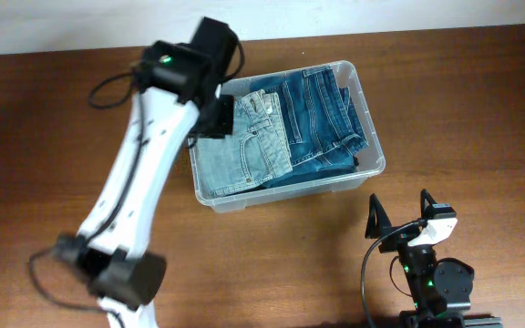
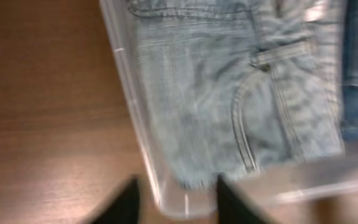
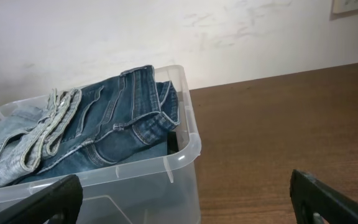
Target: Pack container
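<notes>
The clear plastic container (image 1: 290, 194) stands mid-table, filled with folded jeans. A light-wash pair (image 1: 244, 155) lies on the left and a dark blue pair (image 1: 322, 123) on the right. My left gripper (image 1: 215, 117) hangs over the container's left back part. In the left wrist view its open jaws (image 2: 176, 202) straddle a corner of the container's rim (image 2: 126, 81), with the light jeans (image 2: 210, 93) just inside; nothing is held. My right gripper (image 1: 399, 211) rests open near the table's front right. In the right wrist view it (image 3: 185, 199) faces the container's corner (image 3: 188, 152).
Brown wooden table (image 1: 463, 100) all round the container. A pale wall (image 3: 166, 37) runs behind the table's far edge. The left arm's white links (image 1: 130, 182) stretch from the front left across to the container. Dark jeans (image 3: 123, 118) rise above the rim.
</notes>
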Tool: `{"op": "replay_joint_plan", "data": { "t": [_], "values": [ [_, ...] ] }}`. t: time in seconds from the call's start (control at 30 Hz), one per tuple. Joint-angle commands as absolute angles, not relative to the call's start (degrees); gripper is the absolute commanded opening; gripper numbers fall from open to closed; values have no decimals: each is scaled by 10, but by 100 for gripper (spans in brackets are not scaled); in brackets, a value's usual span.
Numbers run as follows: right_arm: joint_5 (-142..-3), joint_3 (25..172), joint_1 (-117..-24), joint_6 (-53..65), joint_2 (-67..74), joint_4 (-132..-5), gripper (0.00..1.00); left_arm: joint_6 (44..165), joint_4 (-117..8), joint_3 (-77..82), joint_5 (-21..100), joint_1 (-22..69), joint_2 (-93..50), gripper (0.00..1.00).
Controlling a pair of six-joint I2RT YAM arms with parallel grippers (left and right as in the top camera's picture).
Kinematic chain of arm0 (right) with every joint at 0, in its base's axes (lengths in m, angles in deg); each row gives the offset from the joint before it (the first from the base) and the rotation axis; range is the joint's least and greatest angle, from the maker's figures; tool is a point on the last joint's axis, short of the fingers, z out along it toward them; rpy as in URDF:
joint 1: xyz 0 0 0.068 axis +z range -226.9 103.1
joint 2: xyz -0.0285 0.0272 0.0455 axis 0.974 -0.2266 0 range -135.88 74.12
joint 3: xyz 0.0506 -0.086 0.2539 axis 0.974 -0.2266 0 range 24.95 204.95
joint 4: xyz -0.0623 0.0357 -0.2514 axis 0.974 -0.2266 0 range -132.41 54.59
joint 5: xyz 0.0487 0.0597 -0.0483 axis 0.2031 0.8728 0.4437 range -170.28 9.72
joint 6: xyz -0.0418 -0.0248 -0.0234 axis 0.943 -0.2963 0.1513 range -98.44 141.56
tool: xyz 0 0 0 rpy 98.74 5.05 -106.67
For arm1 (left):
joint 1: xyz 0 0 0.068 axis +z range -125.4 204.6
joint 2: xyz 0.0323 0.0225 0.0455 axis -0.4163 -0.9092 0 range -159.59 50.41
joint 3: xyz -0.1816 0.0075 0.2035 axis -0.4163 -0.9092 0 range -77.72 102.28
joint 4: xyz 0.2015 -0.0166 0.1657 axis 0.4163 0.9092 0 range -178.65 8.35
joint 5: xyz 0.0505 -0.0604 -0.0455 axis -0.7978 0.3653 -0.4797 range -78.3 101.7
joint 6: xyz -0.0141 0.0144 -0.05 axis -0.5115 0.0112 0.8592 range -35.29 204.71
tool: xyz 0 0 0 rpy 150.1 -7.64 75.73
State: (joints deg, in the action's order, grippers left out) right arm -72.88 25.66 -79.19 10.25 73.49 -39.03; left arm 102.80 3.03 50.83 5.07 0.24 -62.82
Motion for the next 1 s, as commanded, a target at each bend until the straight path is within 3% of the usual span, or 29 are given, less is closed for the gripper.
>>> {"op": "replay_joint_plan", "data": {
  "t": [0.0,0.07,0.97],
  "values": [
    [-734,253,-796,108,739,-392,98,979,50,520,52,1,-569,70],
    [-734,253,-796,108,739,-392,98,974,65,520,52,1,-546,99],
    [-734,253,-796,108,739,-392,98,1003,80,514,105,0,-228,99]
  ]
}}
